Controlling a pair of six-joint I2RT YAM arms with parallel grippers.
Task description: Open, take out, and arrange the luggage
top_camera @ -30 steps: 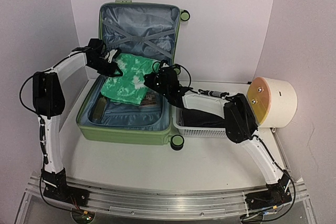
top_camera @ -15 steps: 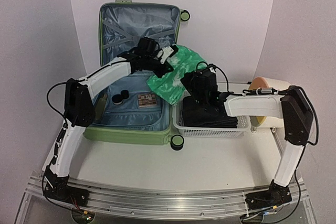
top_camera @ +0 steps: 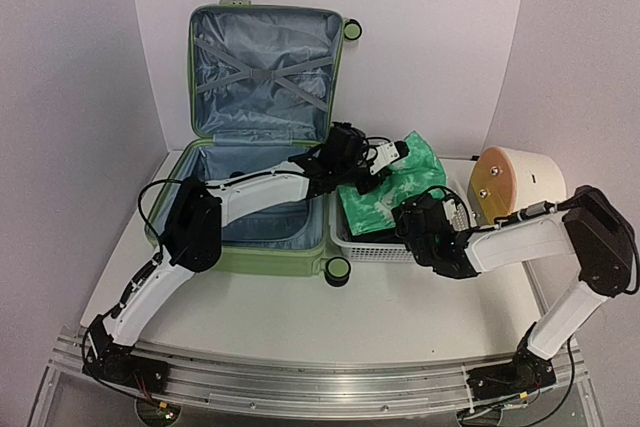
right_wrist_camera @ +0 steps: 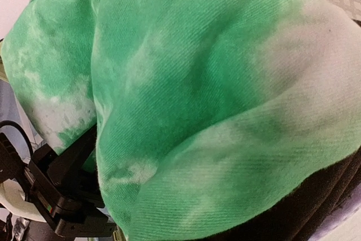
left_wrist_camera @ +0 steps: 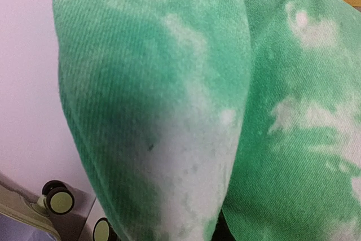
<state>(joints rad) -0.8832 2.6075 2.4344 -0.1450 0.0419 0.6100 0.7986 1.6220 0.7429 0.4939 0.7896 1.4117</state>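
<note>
The luggage (top_camera: 250,252), a light-green hard-shell suitcase, lies open at the left with its lid (top_camera: 262,77) standing up and showing grey-blue lining and crossed straps. A green and white tie-dye garment (top_camera: 392,190) hangs over the white mesh basket (top_camera: 372,248). My left gripper (top_camera: 384,159) reaches across the suitcase and is shut on the garment's far edge. The right gripper (top_camera: 413,219) is shut on its near edge. The garment (left_wrist_camera: 169,83) fills the left wrist view and hides my fingers. In the right wrist view the garment (right_wrist_camera: 197,83) does the same.
A cream cylinder with an orange face (top_camera: 518,193) lies right of the basket. Dark folded clothing (right_wrist_camera: 321,207) lies under the garment in the basket. Two suitcase wheels (left_wrist_camera: 59,199) show beside the wall. One wheel (top_camera: 337,270) sits at the suitcase's front right corner.
Both grippers carried the green garment rightward, out of the suitcase and down over the basket. The left arm stretched across the case; the right gripper dropped toward the basket's front.
</note>
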